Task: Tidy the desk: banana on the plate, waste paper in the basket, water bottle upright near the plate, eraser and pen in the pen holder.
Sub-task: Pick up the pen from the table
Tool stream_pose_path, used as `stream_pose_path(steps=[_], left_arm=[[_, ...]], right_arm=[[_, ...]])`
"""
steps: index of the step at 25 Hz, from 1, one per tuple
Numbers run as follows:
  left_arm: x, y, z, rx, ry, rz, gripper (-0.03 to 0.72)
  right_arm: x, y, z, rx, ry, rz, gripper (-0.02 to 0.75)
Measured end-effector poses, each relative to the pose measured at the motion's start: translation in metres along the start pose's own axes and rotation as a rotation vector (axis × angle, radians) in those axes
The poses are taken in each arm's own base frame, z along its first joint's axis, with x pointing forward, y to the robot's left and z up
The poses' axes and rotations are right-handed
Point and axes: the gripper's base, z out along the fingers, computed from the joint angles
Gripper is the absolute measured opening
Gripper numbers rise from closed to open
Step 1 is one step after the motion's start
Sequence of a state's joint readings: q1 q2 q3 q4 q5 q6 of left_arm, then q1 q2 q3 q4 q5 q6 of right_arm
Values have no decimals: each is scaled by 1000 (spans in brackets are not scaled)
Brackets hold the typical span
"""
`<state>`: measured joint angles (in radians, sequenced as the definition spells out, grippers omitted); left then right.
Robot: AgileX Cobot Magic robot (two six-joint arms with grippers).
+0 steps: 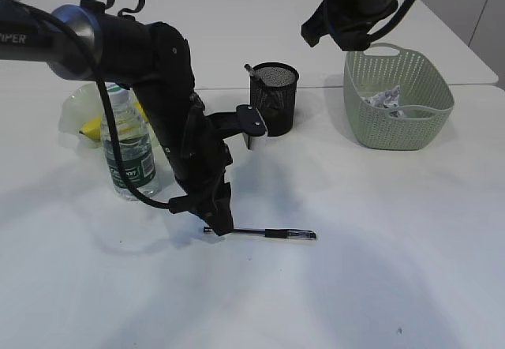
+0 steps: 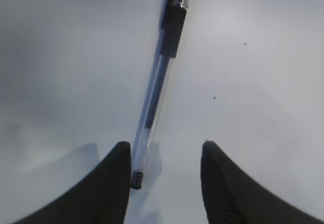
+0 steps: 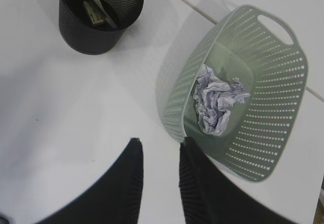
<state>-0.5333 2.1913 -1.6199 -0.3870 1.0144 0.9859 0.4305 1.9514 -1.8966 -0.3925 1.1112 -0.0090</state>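
Black pen | flat on table | left gripper above it (jaws apart)

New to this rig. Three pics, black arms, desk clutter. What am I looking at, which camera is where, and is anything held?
It is a two-armed robot tidying a white table. The wide picture is a camera facing the table; the other two are cameras mounted on each wrist, looking past the gripper fingers.

The left gripper is a little above the table, jaws open over the end of a pen that lies flat. Nothing is gripped yet. The right gripper hangs above the green basket, holding nothing.

Also there: crumpled paper in the basket, a black mesh pen holder with items inside, an upright water bottle, and a banana on a plate behind the bottle.
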Motion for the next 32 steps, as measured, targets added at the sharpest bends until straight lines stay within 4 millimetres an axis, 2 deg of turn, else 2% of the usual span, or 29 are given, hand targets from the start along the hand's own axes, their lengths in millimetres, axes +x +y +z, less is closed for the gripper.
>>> stream_pose_path(steps=[12, 32], left_arm=[[8, 5, 26, 41, 44, -19, 316], [10, 11, 30, 12, 82, 13, 313]], right_arm=[[0, -1, 0, 6, 0, -3, 192], [0, -3, 0, 37, 0, -18, 192]])
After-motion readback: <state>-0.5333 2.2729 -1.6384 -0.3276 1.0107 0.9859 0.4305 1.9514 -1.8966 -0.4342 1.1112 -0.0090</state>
